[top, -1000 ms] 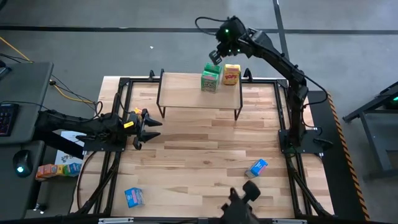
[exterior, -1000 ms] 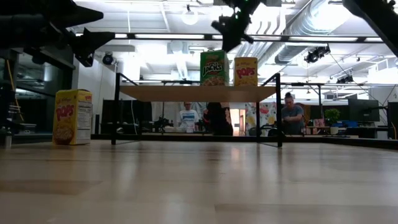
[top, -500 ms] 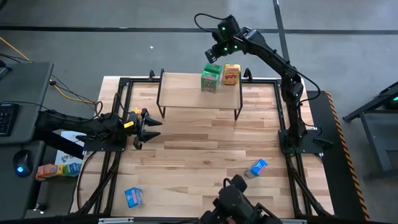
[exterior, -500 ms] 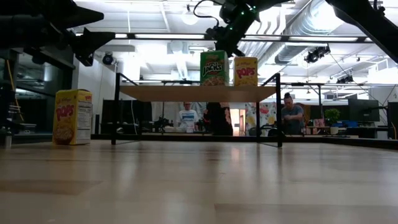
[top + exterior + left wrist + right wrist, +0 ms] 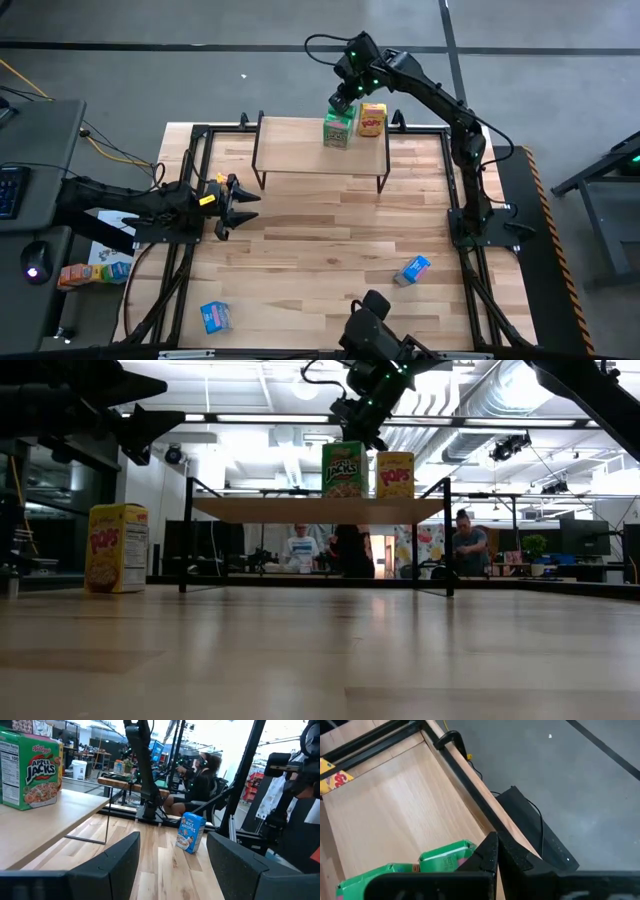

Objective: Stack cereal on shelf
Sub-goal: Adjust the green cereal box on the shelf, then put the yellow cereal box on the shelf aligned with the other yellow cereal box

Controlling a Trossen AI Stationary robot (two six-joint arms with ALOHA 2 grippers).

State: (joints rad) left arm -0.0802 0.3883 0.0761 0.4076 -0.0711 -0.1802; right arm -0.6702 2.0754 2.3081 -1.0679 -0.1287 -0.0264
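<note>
Right arm swung left along the shelf's far edge; fingers shut on nothing, now just above the green boxes.

Large wooden bench (image 5: 320,250); low light-wood shelf (image 5: 300,150) at far side holds two green cereal boxes (image 5: 338,130) and yellow-red cereal box (image 5: 372,120) upright. Two blue boxes ( (image 5: 412,270), (image 5: 215,316)) lie near side, unstacked. Right gripper (image 5: 343,100) empty. Left gripper (image 5: 232,205) spread open, idle at left. Likely freed for next pick.

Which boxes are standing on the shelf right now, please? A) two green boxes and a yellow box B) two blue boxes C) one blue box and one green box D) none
A: two green boxes and a yellow box stand on the shelf; both blue boxes lie on the table.
</note>
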